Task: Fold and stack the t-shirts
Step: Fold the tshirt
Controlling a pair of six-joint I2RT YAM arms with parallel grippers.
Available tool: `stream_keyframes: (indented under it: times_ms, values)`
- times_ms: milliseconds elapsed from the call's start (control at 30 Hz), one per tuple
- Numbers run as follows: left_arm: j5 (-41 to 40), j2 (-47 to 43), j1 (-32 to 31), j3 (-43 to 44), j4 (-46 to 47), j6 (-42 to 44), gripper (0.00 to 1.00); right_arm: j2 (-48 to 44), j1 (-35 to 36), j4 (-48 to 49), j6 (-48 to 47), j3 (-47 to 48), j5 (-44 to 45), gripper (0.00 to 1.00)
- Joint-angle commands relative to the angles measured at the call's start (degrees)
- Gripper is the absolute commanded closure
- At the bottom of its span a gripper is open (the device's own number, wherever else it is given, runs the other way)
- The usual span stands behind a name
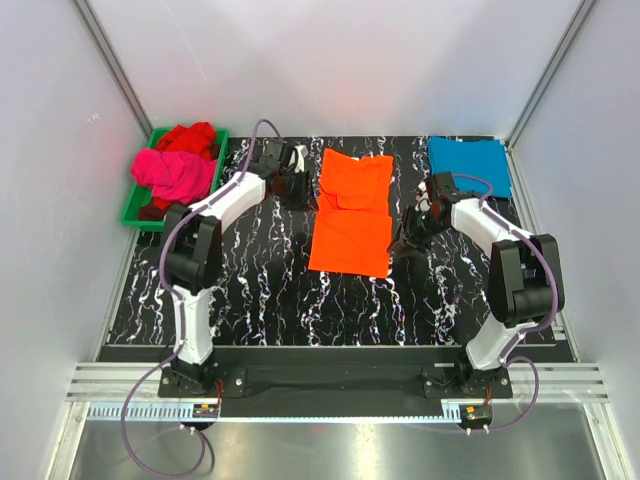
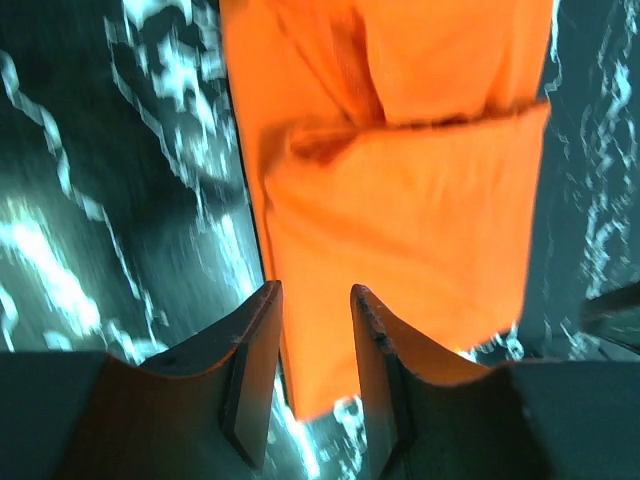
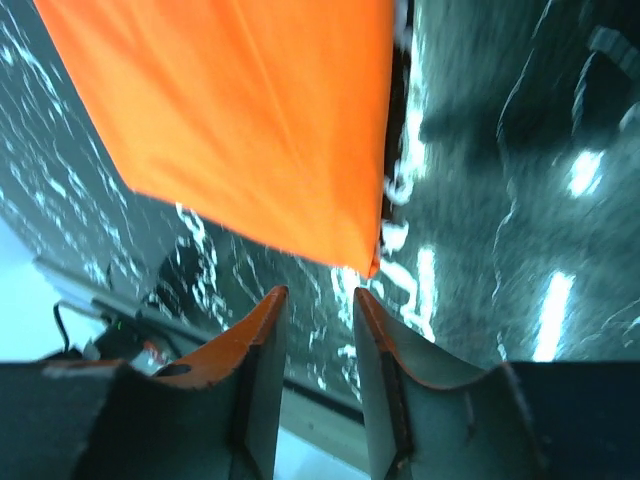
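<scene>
At surface (image 1: 260,290) centre: orange t-shirt (image 1: 350,215), sleeves folded in.
Left end effector (image 2: 315,300): parted, empty, at its far-left edge.
Right end effector (image 3: 320,300): parted, empty, off its near-right corner.

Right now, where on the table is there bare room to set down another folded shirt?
Free: the near strip of table between the orange shirt and the arm bases. Crowded: left arm and right arm flank it, the teal shirt fills the far right corner, the pink shirt and red shirt fill the green tray.
</scene>
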Motion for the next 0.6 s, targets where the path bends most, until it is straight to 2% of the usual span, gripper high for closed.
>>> stream_keyframes:
  times_ms: [0,133,333,567]
  values:
    - [-1.74,4.76,0.29,5.38,-0.28,4.87,0.61,1.03,-0.44,2.59,0.27,4.48,6.08,0.60]
    - [0.99,11.00,0.29,11.01,-0.02,6.45,0.61,7.60,-2.28,7.95,0.53,9.65,3.99,0.55]
    - [0.90,15.49,0.47,15.15,-1.07,8.47,0.60,16.14,-3.61,8.14,-0.34,17.75,0.99,0.55]
    - [2.75,16.55,0.55,16.12,1.39,8.92,0.59,15.01,-3.70,10.50,0.18,12.59,-1.38,0.57]
